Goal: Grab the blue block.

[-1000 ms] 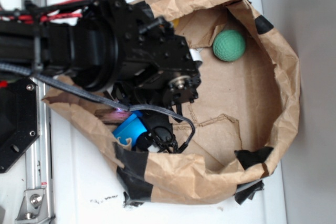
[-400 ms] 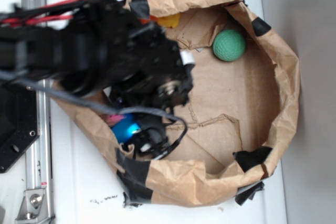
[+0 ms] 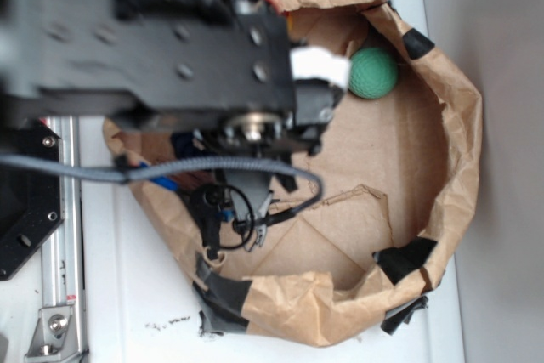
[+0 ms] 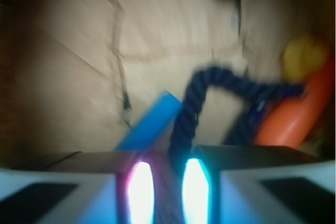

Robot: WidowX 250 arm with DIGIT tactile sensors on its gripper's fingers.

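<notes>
Wrist view, though blurred, shows the claw [image 4: 168, 187] low in frame, its jaws drawn close with only a narrow gap; whether anything is pinched cannot be told. The blue block [image 4: 152, 124] juts up-right from just above the jaws, crossed by the navy rope [image 4: 220, 93]. Since a second ago the arm has been raised and swung across the exterior view, and the block once plain at lower left is now hidden; a lift is suggested. The paper bag wall [image 3: 463, 125] rings the space; open cardboard lies at right.
</notes>
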